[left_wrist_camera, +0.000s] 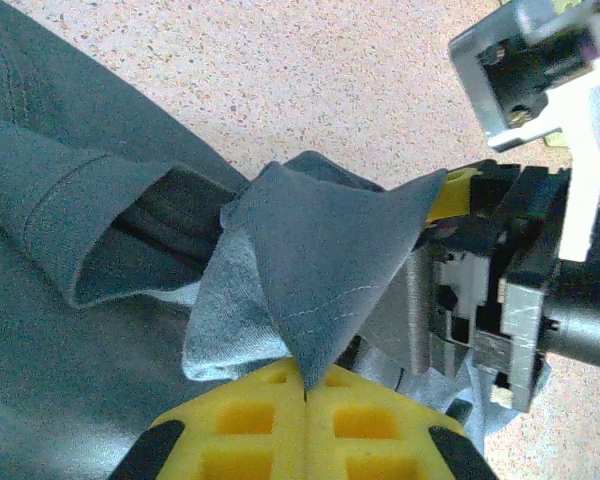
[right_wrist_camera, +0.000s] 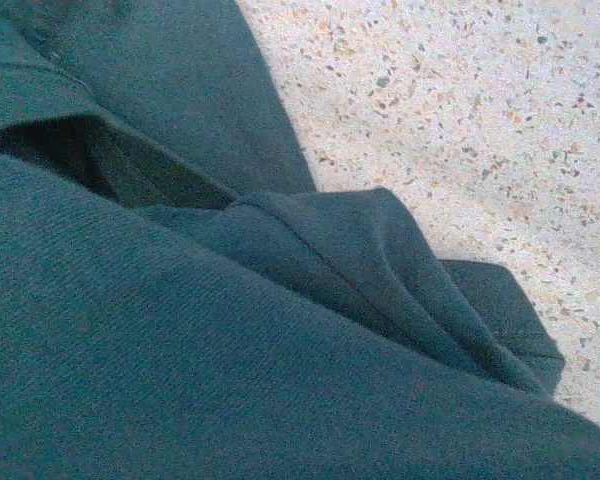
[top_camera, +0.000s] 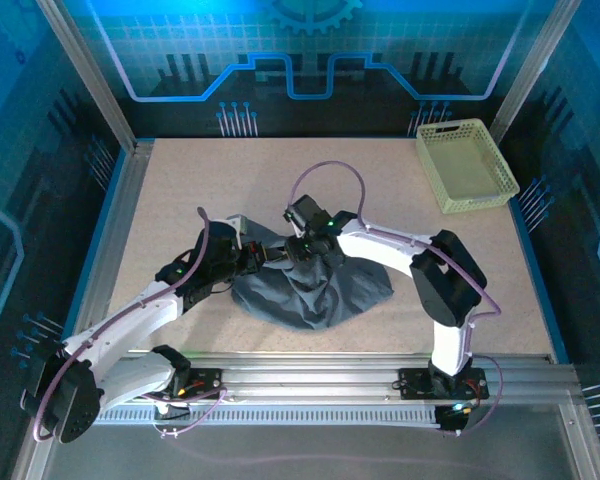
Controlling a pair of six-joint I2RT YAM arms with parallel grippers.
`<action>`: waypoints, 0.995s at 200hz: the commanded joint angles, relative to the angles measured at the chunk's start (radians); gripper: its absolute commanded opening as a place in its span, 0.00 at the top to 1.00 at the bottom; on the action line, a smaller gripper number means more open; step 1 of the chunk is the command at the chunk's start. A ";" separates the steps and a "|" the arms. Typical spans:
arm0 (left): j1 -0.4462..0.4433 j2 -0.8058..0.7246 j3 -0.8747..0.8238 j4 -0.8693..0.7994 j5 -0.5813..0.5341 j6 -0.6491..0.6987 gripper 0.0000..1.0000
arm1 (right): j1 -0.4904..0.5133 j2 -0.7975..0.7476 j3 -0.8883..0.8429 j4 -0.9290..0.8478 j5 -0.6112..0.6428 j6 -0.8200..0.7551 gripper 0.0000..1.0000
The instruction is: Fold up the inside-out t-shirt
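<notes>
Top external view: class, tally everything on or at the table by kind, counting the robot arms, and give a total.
T-shirts: 1, the grey t-shirt
Baskets: 1, the yellow-green basket
Robot arms: 2, the left arm and the right arm
Total: 4

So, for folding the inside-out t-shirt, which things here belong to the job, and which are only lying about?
Belong to the job:
- the grey t-shirt, crumpled on the table
- the left fingers, shut on a fold of it
- the right arm, reaching over it

Only lying about:
- the yellow-green basket, at the far right corner
</notes>
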 commanded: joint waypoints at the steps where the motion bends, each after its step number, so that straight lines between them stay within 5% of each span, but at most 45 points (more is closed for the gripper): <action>1: 0.013 -0.007 -0.006 0.020 0.011 0.004 1.00 | 0.022 0.038 0.048 -0.066 0.075 0.001 0.54; 83: 0.015 0.000 0.023 -0.035 -0.067 0.023 1.00 | 0.072 -0.154 0.045 -0.107 0.049 0.012 0.89; 199: 0.055 0.005 0.061 -0.056 -0.063 0.042 1.00 | -0.011 -0.581 -0.220 -0.053 -0.194 0.082 0.95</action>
